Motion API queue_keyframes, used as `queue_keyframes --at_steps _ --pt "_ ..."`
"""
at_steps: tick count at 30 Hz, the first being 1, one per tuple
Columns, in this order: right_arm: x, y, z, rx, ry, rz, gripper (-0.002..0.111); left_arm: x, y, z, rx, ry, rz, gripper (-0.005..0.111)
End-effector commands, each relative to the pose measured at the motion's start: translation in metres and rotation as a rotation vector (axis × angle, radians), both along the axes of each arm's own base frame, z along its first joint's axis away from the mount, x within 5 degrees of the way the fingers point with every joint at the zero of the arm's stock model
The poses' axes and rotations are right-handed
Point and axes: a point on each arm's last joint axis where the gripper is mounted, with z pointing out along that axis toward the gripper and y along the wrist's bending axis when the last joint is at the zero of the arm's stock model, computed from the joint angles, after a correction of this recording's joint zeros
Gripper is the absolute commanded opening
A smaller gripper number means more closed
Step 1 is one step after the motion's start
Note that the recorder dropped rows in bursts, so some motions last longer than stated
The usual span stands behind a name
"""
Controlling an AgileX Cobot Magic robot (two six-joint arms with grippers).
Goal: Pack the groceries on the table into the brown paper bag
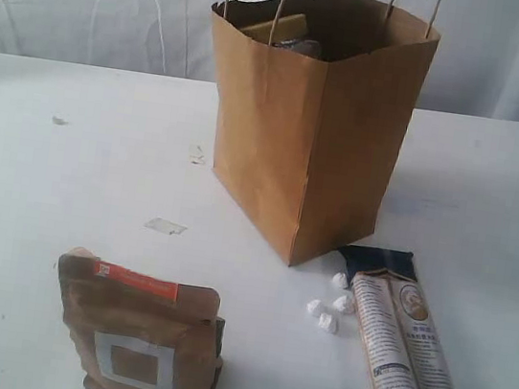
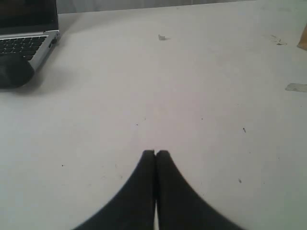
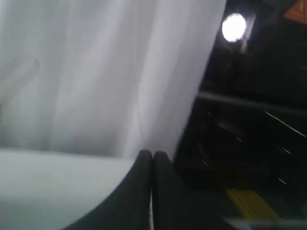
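Observation:
The brown paper bag [image 1: 310,124] stands upright at the back middle of the white table [image 1: 72,149], with some groceries showing inside its open top. A brown pouch with an orange strip [image 1: 138,337] stands near the front edge. A long beige printed packet [image 1: 405,360] lies at the front right. Neither gripper shows in the exterior view. My left gripper [image 2: 155,153] is shut and empty over bare table. My right gripper [image 3: 152,154] is shut and empty, looking past the table's edge at a white curtain.
Small white lumps [image 1: 329,306] lie between the bag and the packet. A pale flat scrap [image 1: 165,227] lies left of the bag. A laptop [image 2: 26,40] and a dark mouse [image 2: 14,74] sit on the table in the left wrist view.

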Motion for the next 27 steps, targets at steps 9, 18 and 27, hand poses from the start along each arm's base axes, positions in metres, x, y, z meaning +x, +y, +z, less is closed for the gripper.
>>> queue_keyframes --at_steps 9,18,27 --pt "0.053 -0.005 -0.089 0.032 0.88 -0.12 0.0 0.0 0.0 -0.001 -0.007 -0.004 -0.005 0.0" --pt "0.051 0.087 -0.078 -0.111 1.51 0.508 0.0 0.0 0.0 -0.001 -0.007 -0.004 -0.005 0.0" --pt "0.031 0.155 -0.079 -0.609 1.276 0.854 0.0 0.0 0.0 -0.001 -0.007 -0.004 -0.005 0.0"
